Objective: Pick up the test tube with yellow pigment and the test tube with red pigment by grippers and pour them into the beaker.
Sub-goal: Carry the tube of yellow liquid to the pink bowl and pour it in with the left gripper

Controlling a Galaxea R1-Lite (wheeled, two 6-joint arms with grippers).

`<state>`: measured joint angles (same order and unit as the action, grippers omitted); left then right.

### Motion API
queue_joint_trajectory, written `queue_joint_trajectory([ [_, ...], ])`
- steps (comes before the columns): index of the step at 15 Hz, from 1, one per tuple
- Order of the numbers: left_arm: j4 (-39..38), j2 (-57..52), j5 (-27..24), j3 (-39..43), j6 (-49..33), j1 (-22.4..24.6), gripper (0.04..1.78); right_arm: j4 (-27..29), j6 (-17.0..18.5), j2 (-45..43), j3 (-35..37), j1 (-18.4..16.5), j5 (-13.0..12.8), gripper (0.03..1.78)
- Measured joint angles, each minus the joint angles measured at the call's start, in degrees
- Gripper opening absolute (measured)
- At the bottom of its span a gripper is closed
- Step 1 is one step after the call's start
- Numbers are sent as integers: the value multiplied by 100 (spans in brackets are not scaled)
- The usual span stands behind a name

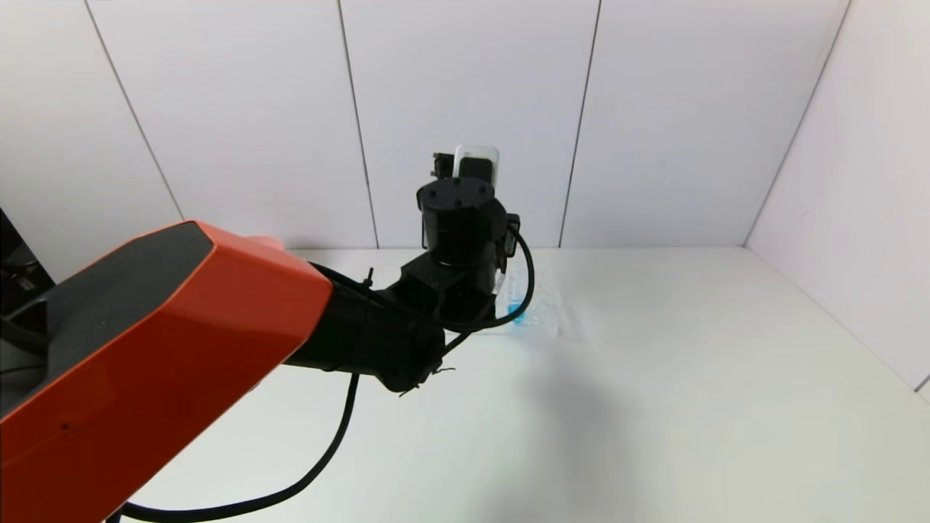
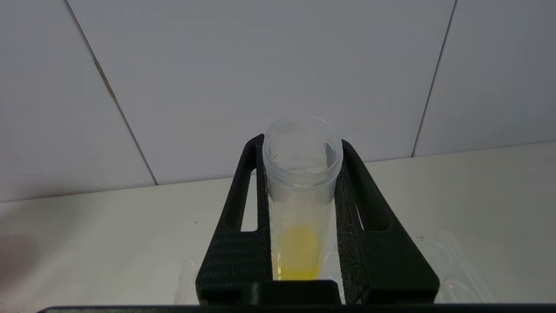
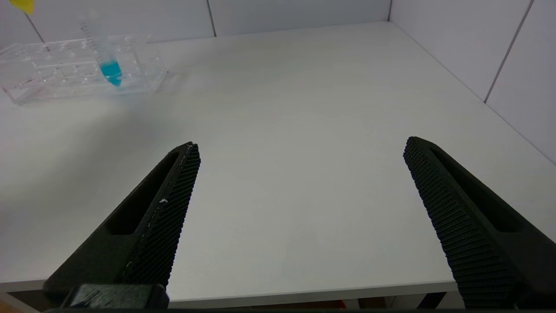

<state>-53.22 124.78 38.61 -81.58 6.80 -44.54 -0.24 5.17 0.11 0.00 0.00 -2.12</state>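
Observation:
My left gripper [image 2: 299,145] is shut on the test tube with yellow pigment [image 2: 299,208]. The tube stands upright between the fingers, open mouth up, yellow at its bottom, lifted above the clear rack. In the head view the left wrist [image 1: 461,218] is raised over the back middle of the table and hides the fingers and the tube. The tube's yellow tip [image 3: 21,5] shows in the right wrist view. My right gripper [image 3: 299,148] is open and empty, low over the table's front edge. The test tube with red pigment and the beaker are out of view.
A clear multi-hole rack [image 1: 541,314] stands at the back middle of the white table and holds a blue-bottomed tube [image 1: 517,312]. Both also show in the right wrist view, the rack [image 3: 52,76] and the tube [image 3: 110,69]. A pink edge [image 1: 263,240] peeks out behind the left arm.

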Motion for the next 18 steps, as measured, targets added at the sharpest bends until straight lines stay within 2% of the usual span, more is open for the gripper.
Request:
queue_joint_trajectory([
  [3,67,-210,-9,-63,-9,-7,44,2,0,0,0,0,1,171],
  [6,111,-488,-199,276,-66,22,44,0,-2,0,0,0,0,171],
  [8,229,-913,-694,777,-129,191,44,2,0,0,0,0,0,171],
  [11,868,-1903,-1877,1592,-406,708,44,0,0,0,0,0,0,171],
  [13,1563,-2631,-2911,2004,-568,1464,44,2,-2,0,0,0,1,171],
  [16,2699,-3518,-4841,2481,-588,3156,44,0,0,0,0,0,1,171],
  [18,3212,-3877,-6025,2748,-304,4259,44,0,0,0,0,0,1,171],
])
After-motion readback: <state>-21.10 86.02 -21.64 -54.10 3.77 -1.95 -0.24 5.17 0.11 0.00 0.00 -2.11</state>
